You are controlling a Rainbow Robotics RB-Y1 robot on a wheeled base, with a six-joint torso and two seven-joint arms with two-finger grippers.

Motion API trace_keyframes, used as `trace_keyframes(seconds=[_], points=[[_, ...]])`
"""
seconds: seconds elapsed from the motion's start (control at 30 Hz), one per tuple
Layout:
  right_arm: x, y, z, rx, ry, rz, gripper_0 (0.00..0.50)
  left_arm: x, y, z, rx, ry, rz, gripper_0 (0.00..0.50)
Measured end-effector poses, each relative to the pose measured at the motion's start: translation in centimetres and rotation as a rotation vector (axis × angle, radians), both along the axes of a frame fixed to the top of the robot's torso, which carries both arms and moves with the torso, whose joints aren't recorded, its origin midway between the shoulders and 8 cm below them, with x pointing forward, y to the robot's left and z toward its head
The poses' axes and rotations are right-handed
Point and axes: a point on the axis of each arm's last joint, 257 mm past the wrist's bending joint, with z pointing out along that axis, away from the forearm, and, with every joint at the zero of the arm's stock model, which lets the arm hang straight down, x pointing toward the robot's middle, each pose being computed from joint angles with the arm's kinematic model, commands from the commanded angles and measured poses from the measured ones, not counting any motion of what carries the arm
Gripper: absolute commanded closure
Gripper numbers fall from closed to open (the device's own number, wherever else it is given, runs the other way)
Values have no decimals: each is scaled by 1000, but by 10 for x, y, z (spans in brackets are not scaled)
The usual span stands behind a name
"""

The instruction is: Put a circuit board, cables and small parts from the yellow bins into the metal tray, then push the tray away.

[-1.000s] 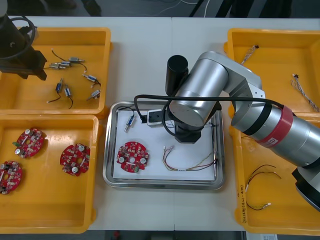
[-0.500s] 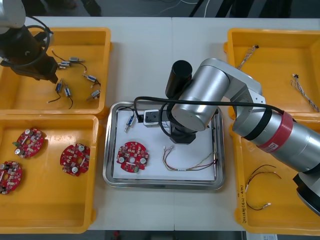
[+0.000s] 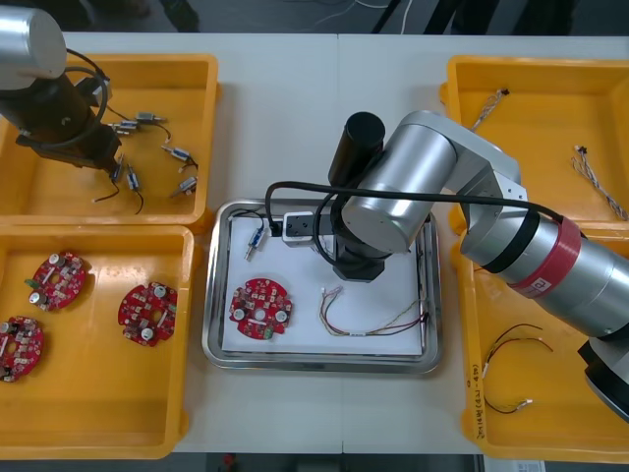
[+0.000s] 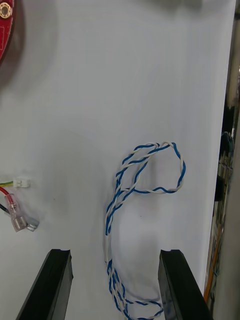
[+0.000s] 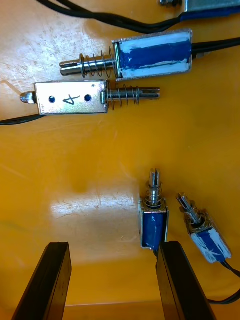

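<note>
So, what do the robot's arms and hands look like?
The right arm, over the metal tray, has thick silver cylinders, black and red bands and a black cable looped around it. The left arm, over a yellow bin, is silver with a dark wrist and black cables. The left hand and right hand each have two flat black fingers.

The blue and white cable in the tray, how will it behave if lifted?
Probably floppy: the twisted blue and white cable lies in loose loops in the metal tray, so it should droop. Likely light, being thin. It could slip from the open right gripper straddling it unless pinched squarely.
</note>
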Motion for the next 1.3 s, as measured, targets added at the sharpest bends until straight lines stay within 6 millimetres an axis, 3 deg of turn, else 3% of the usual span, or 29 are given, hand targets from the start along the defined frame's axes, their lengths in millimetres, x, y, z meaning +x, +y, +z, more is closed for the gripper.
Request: trace_keyframes(seconds=[0.17,0.37,0.57,0.87,1.03,1.17,1.23,1.27,1.3], points=[[-1,-9,13,7,24,-35,0,1,-4,-7,-8,1,1,0],[-6,-24,49,16,30,-74,0,2,-5,-10,3,1,-6,0],[-13,-52,84,12,43,-139,0,4,-8,-11,1,-3,-11,0],[3,-59,139,160,-51,-201,0,6,-8,-17,17,-6,-17,0],[5,-76,153,246,-76,-270,0,6,-7,-21,20,-6,-13,0],[2,-102,157,273,-107,-321,0,7,-7,-21,19,-12,-14,0],[-2,-118,156,292,-114,-383,0,8,-7,-21,19,-12,-14,78],[-5,-127,155,308,-114,-430,0,8,-8,-21,19,-13,-15,331],[-7,-134,154,325,-113,-478,0,8,-8,-21,19,-13,-14,468]])
